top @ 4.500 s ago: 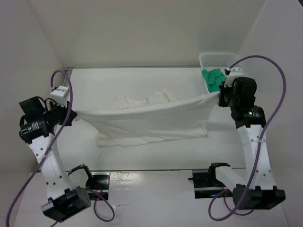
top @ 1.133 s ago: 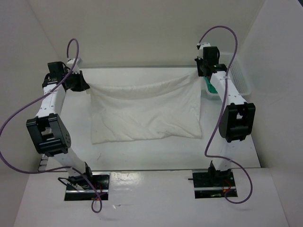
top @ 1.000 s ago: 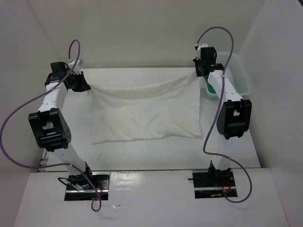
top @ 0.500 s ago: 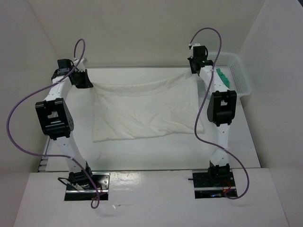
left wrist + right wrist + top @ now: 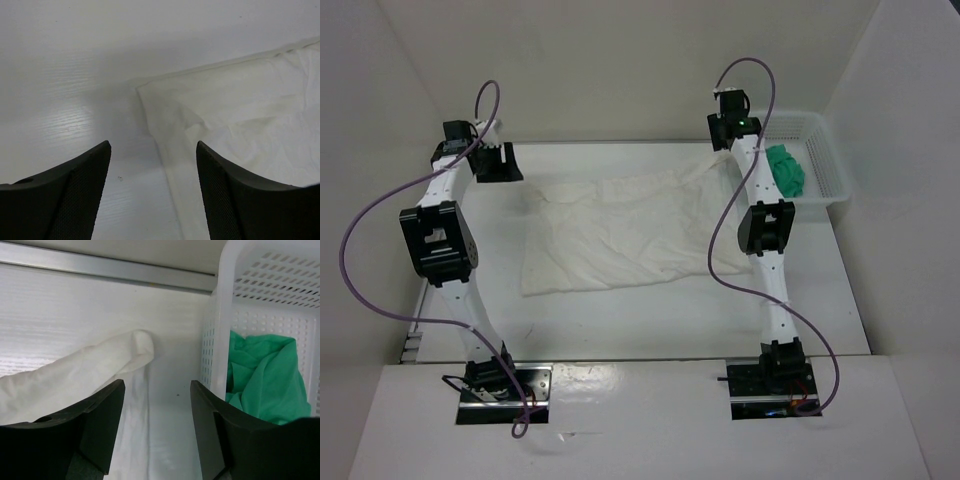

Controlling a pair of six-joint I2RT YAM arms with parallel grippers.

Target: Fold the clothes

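Note:
The clothes (image 5: 630, 230), one large wrinkled white garment, lie flat across the middle of the table. My left gripper (image 5: 500, 165) hovers at the garment's far left corner. In the left wrist view that gripper (image 5: 153, 150) is open, with the garment's corner and edge (image 5: 240, 100) on the table below the gap. My right gripper (image 5: 723, 143) is at the far right corner. The right wrist view shows this gripper (image 5: 156, 390) open too, and a rolled corner of the garment (image 5: 75, 375) rests on the table just left of the gap.
A white mesh basket (image 5: 820, 170) stands at the back right with a green cloth (image 5: 786, 170) inside. Its wall (image 5: 220, 315) is close to my right finger, the green cloth (image 5: 265, 370) behind it. A metal rail (image 5: 100, 265) runs along the table's far edge.
Both grippers have opened and let go of the garment's far edge. That edge has dropped onto the table and the garment now lies slack. The right arm has shifted a little left.

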